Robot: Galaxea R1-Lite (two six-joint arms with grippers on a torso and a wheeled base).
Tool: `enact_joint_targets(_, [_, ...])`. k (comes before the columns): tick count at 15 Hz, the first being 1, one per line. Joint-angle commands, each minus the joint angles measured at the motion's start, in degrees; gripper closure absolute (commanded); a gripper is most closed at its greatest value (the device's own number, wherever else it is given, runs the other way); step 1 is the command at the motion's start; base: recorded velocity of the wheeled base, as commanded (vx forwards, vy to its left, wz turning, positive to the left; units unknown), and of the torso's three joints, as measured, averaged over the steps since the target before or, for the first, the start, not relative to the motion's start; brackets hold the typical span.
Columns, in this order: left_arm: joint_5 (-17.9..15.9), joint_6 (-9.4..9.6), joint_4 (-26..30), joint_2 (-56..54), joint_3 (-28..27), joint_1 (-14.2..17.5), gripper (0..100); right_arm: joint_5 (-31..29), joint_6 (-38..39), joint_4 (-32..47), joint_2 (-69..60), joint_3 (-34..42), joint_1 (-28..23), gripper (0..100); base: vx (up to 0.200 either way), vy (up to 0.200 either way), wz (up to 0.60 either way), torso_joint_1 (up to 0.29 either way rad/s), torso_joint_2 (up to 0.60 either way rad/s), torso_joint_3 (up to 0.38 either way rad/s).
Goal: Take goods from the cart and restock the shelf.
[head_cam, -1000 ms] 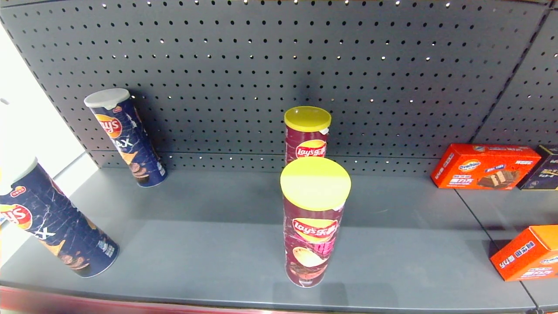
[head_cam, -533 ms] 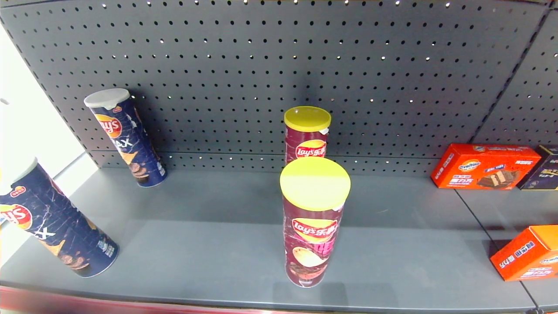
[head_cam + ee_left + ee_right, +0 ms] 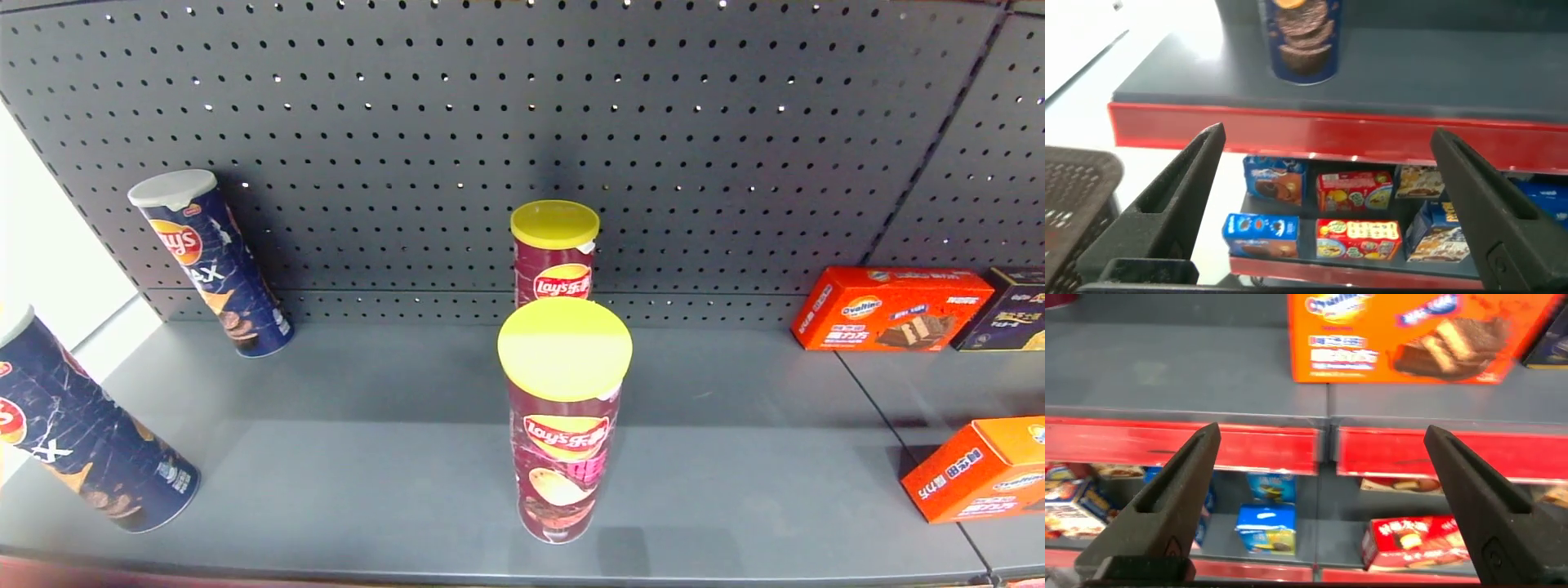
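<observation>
Shelf: grey shelf [image 3: 392,457] with a perforated back panel [image 3: 490,122] and a red front lip [image 3: 1331,131].
Front maroon can: front maroon can [image 3: 562,425], yellow lid, stood on its base at mid shelf, near the front edge.
Rear maroon can: rear maroon can [image 3: 553,249], same yellow lid, stood straight behind the first, close to the back panel; the two were apart.
Rear navy can: rear navy can [image 3: 208,261], grey lid, stood at the back left, near the panel.
Front navy can: front navy can [image 3: 82,433] stood at the front left corner, well apart from the maroon pair; the left wrist view caught its base just above the red lip.
Boxes: rear orange box [image 3: 890,309] lay at the back right with a dark box [image 3: 1008,322] just beside it; front orange box [image 3: 976,469] lay nearer the edge on the next shelf section.
Left gripper: left gripper [image 3: 1327,139] was held level with the red lip, jaws spread wide.
Right gripper: right gripper [image 3: 1323,434] was held before the lip under an orange carton [image 3: 1400,335], jaws spread wide; could not tell which orange box this was.
Lower shelf: small packets [image 3: 1355,216] stood in rows beneath the lip.
Basket: dark mesh basket [image 3: 1078,196] sat beside the left gripper.
</observation>
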Motion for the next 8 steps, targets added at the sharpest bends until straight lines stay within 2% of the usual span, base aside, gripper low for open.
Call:
enact_joint_targets(1, [0.04, -0.02, -0.08, -0.16, 0.01, 0.01, 0, 0.04, -0.01, 0.02, 0.11, 0.01, 0.02, 0, 0.000, 0.000, -0.60, 0.007, 0.01, 0.007])
enact_joint_targets(2, [0.04, -0.11, -0.08, -0.16, 0.01, 0.01, 0, 0.04, -0.01, 0.02, 0.11, 0.01, 0.02, 0, 0.000, 0.000, -0.60, -0.002, 0.00, 0.002])
enact_joint_targets(8, [0.22, -0.20, -0.08, -0.16, -0.08, 0.01, 0, 0.04, -0.01, 0.02, 0.11, 0.01, 0.02, 0, 0.000, 0.000, 0.00, 0.000, 0.00, 0.000])
